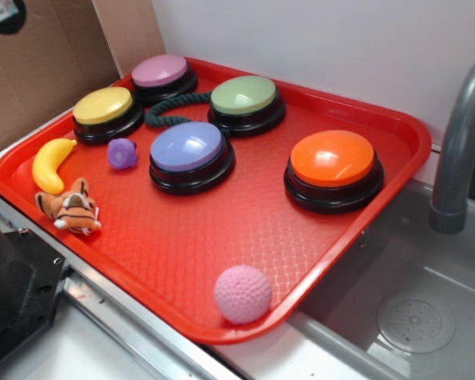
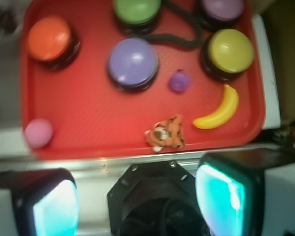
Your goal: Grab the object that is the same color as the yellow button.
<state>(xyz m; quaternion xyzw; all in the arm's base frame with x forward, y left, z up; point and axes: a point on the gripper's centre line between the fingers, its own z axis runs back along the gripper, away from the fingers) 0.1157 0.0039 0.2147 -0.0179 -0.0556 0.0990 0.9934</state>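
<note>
The yellow toy banana (image 1: 52, 164) lies near the left edge of the red tray (image 1: 222, 261), just in front of the yellow button (image 1: 104, 111). In the wrist view the banana (image 2: 219, 110) lies at the right, below the yellow button (image 2: 230, 51). My gripper (image 2: 137, 201) is open and empty. Its two teal-padded fingers (image 2: 221, 196) stand wide apart at the bottom of the wrist view, well above the tray's near edge and clear of the banana. In the exterior view my gripper does not show.
The tray also holds an orange plush tiger (image 1: 71, 207) next to the banana, a small purple toy (image 1: 122, 153), a pink ball (image 1: 242, 294), a dark rope (image 1: 170, 111), and purple (image 1: 188, 152), green (image 1: 245, 100), orange (image 1: 333, 165) and pink (image 1: 161, 76) buttons. A sink with a grey faucet (image 1: 459, 150) is at the right.
</note>
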